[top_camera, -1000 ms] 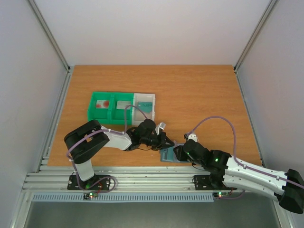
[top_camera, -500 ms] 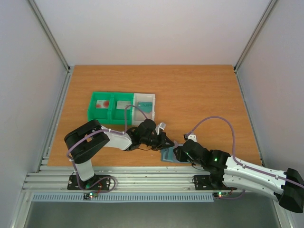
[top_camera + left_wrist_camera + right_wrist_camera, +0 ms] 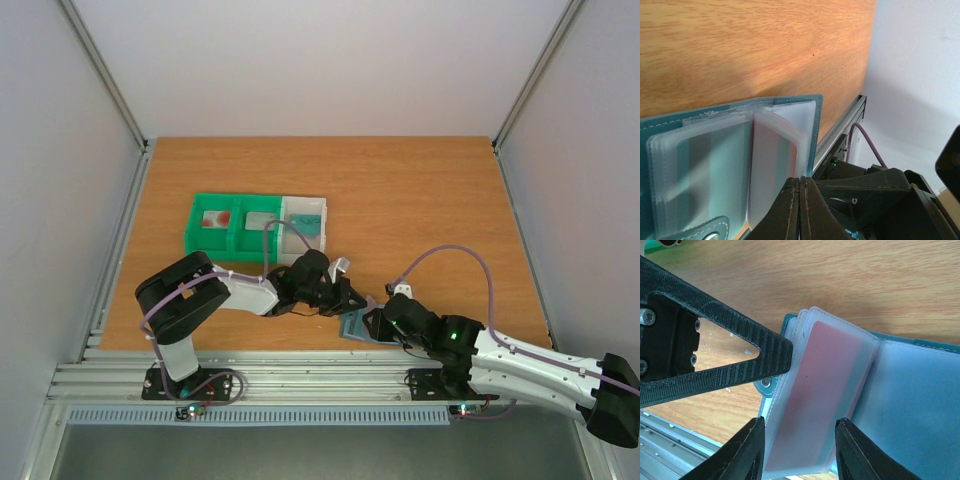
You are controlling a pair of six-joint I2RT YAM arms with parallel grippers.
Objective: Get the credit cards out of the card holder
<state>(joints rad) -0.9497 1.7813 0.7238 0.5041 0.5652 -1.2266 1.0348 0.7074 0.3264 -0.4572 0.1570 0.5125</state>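
The wooden table (image 3: 420,190) stands between white walls (image 3: 300,60). Green and white trays (image 3: 255,225) sit beyond the left gripper (image 3: 800,186). The card holder (image 3: 356,327) lies open between both grippers. The left gripper is closed, its tips touching the edge of the sleeves (image 3: 715,170). The right gripper (image 3: 800,435) has its jaws apart over a sleeve containing a pinkish card (image 3: 822,390).

Matt wood-grain table (image 3: 740,45), stitched faux-leather card holder (image 3: 817,125) w/ semi-gloss plastic sleeves (image 3: 920,390), matt blk plastic left end effector (image 3: 800,184).
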